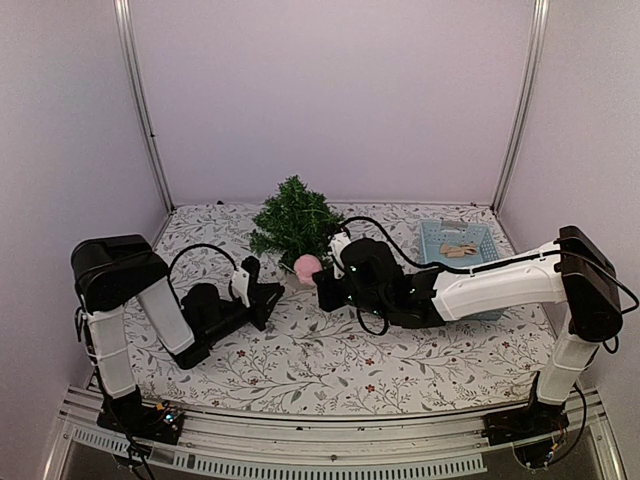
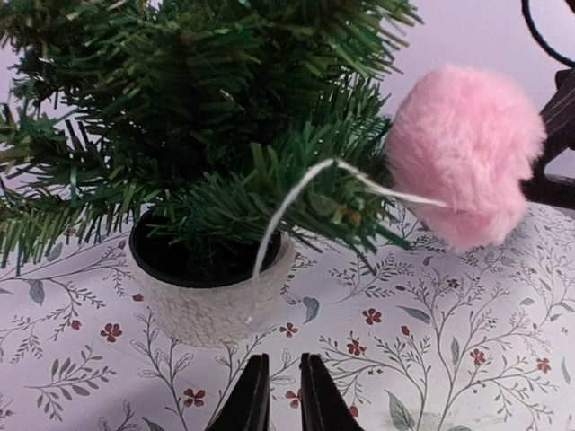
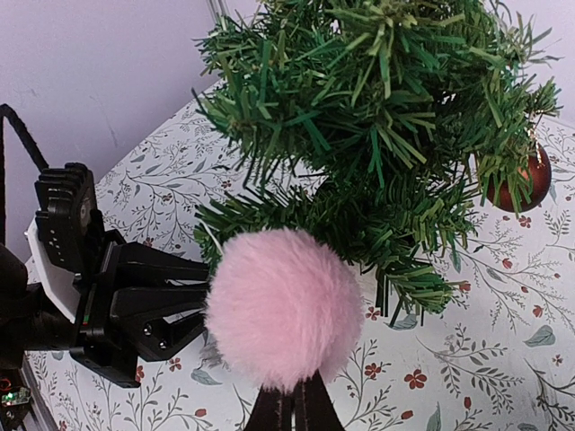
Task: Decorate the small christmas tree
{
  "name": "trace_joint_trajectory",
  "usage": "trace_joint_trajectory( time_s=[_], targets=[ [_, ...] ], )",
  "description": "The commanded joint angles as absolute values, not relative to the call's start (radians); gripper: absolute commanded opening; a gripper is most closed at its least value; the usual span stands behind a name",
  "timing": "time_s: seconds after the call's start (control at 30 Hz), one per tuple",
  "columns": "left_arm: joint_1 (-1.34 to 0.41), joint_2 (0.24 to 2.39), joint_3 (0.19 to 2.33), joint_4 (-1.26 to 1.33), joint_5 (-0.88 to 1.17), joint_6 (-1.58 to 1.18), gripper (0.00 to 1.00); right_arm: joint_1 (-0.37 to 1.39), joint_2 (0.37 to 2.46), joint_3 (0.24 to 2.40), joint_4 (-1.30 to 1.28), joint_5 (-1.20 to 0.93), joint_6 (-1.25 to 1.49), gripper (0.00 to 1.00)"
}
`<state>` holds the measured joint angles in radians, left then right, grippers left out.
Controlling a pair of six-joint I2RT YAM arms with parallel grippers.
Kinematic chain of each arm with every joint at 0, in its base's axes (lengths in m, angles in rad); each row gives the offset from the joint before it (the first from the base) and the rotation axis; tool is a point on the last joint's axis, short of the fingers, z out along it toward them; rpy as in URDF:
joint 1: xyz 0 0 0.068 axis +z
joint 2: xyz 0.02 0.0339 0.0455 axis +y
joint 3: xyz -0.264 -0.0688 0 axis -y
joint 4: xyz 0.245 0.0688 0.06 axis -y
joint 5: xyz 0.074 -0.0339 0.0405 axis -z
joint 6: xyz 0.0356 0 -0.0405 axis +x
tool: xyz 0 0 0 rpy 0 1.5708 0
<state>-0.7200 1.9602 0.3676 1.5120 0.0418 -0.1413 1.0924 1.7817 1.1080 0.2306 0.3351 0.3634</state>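
Observation:
The small christmas tree [image 1: 294,218] stands in a white pot [image 2: 211,296] at the back middle of the table. My right gripper [image 3: 292,406] is shut on the underside of a fluffy pink pompom [image 3: 283,305] and holds it against the tree's low front branches. The pompom's white string [image 2: 287,202] sticks out free in front of the low branches and hangs down in front of the pot. My left gripper [image 2: 283,391] is low above the table just in front of the pot, empty, its jaws only a narrow gap apart. A red bauble [image 3: 518,180] hangs on the tree.
A light blue basket [image 1: 430,240] holding wooden ornaments [image 1: 458,249] sits at the back right, behind my right arm. A floral cloth [image 1: 300,360] covers the table. Metal frame posts and white walls close in the back and sides.

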Motion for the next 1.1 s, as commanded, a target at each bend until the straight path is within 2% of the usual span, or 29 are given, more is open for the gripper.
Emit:
trace_joint_trajectory(
  time_s=[0.0,0.7,0.8,0.93,1.07],
  targets=[
    [-0.726,1.971,0.378,1.651,0.018,-0.118,0.14,1.094,1.795,1.134,0.215,0.355,0.364,0.00],
    [-0.724,1.948,0.379,1.726,0.026,-0.059,0.12,1.095,1.798,1.136,0.213,0.351,0.364,0.00],
    [-0.725,1.933,0.380,1.715,0.036,-0.054,0.15,1.095,1.798,1.136,0.213,0.353,0.364,0.00],
    [-0.724,1.884,0.366,1.686,0.038,-0.052,0.23,1.094,1.797,1.130,0.215,0.359,0.363,0.00],
    [-0.721,1.827,0.386,1.563,0.039,-0.024,0.23,1.094,1.797,1.128,0.217,0.354,0.363,0.00]
  ],
)
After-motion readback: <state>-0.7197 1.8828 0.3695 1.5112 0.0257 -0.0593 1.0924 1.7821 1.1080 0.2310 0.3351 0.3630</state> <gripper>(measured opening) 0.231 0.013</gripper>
